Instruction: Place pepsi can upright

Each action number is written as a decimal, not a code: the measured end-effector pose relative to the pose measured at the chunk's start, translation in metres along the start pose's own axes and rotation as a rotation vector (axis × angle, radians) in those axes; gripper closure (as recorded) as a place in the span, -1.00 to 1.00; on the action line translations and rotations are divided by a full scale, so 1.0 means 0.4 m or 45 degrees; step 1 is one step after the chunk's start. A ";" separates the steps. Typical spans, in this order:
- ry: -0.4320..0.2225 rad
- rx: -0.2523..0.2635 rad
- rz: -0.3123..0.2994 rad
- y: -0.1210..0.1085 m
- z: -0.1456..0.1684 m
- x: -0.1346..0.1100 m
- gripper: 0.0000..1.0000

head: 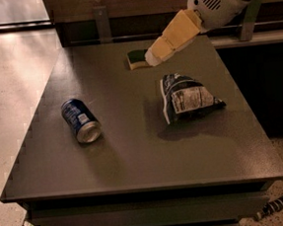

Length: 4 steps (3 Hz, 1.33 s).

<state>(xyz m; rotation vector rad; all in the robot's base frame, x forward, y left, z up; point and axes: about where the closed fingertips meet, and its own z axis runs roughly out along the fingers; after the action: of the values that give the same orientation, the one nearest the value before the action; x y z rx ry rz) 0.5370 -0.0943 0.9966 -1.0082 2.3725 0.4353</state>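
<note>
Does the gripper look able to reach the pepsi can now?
Probably yes. The gripper hangs above the sponge at the far edge; the pepsi can lies on its side, left in view, with only table surface between. The snack bag is off that path.

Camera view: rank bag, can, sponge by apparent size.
1. bag
2. can, lying on its side
3. sponge: farthest back and partly covered by the tool over the table's far side, so its rank is less sure.
</note>
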 end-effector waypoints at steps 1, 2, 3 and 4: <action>0.055 0.048 0.126 0.017 0.021 -0.055 -1.00; 0.069 0.053 0.222 0.029 0.034 -0.067 -1.00; 0.069 0.053 0.222 0.029 0.034 -0.067 -1.00; 0.185 0.045 0.216 0.083 0.101 -0.082 -1.00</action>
<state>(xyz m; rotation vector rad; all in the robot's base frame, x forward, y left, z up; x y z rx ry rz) 0.5455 -0.0343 0.9857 -0.8518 2.5989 0.3920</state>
